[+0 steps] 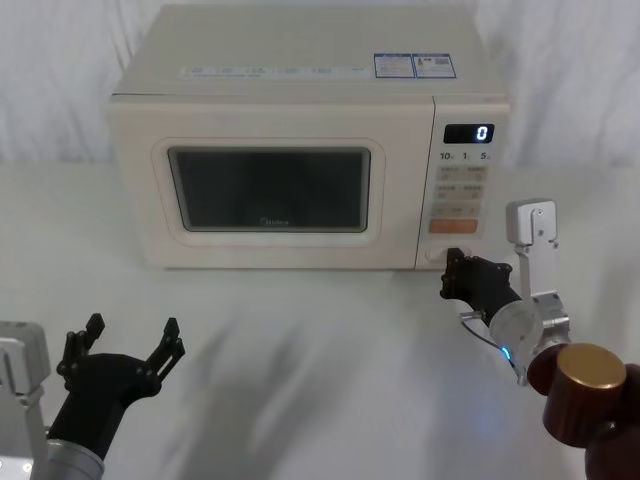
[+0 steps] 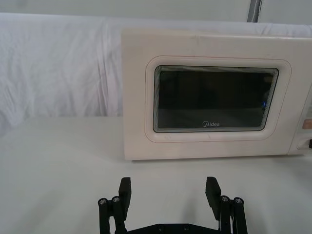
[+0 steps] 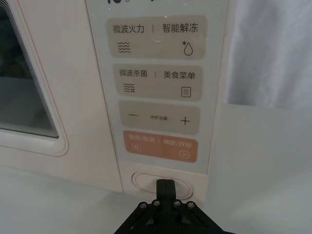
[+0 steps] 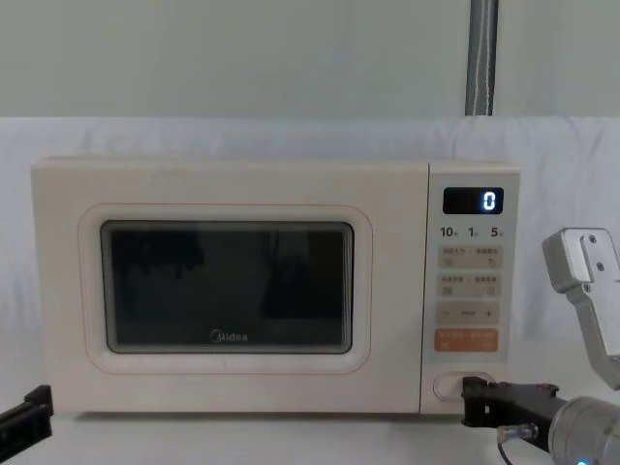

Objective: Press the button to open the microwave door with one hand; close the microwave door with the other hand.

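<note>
Fingers of the right black gripper (image 3: 167, 187), closed together, meet the wide cream pill-shaped button (image 3: 146, 181), probably stiff and springy; left gripper (image 2: 170, 192) hangs spread wide.

Cream microwave door (image 4: 228, 291), dark window, thin pink outline, grey logo, centre-left of frame. Cream button (image 3: 163, 183), lower centre. Orange key (image 3: 160, 146) above it. Black right gripper (image 3: 165, 186), blue light; black left gripper (image 1: 125, 343), lower left.
</note>
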